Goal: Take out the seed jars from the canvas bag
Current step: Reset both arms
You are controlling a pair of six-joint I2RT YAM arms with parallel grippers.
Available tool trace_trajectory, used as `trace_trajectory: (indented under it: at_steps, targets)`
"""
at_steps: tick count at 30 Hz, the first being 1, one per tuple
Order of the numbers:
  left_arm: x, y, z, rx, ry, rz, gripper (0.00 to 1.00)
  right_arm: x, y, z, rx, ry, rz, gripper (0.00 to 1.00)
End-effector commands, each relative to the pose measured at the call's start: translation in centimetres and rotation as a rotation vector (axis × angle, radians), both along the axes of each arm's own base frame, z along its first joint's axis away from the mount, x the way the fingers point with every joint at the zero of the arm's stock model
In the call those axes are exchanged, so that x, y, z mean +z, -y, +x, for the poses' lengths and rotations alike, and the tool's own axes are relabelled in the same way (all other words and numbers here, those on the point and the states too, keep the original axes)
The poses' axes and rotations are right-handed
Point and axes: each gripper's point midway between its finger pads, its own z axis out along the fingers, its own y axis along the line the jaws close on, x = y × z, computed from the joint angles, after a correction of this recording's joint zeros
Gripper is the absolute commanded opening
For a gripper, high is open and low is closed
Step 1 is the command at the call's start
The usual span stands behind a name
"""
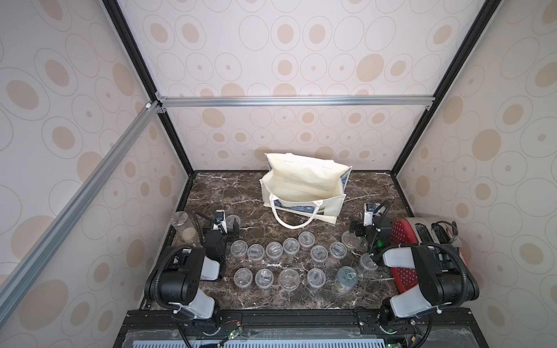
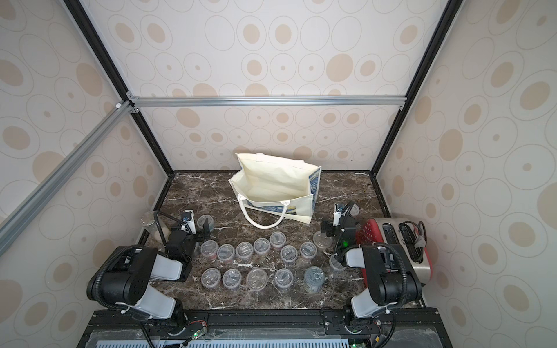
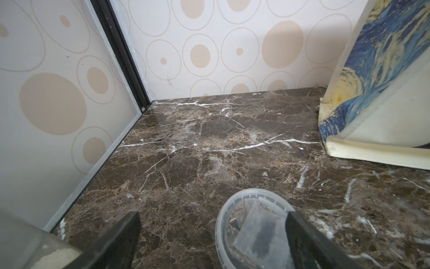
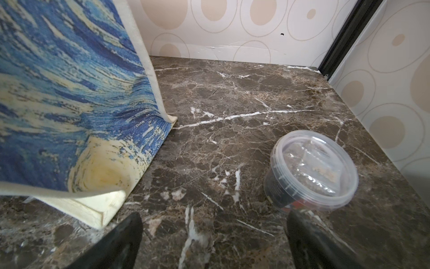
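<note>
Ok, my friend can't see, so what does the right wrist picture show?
A small clear jar sits on a dark marble table, near the open, empty right hand. A bag with blue and yellow swirls stands apart from the jar.

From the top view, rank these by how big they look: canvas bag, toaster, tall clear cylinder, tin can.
Largest: the canvas bag.
Next: the toaster, though it is partly hidden.
Smallest: the tall clear cylinder and the tin can look about alike, so I won't rank them.
</note>
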Motion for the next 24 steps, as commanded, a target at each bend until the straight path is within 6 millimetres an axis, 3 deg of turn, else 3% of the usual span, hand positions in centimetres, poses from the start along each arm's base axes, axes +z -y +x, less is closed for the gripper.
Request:
trace_trajectory:
  at_steps: [1,24]
  targets:
    - [2.26,-0.03,0.6,-0.007,0.089,-0.006,0.98,-0.16,0.12,0.2,-0.002,-0.013,-0.011,0.98]
    - [2.33,-0.21,0.54,-0.002,0.093,-0.009,0.98,-0.26,0.12,0.25,0.001,-0.019,-0.007,0.98]
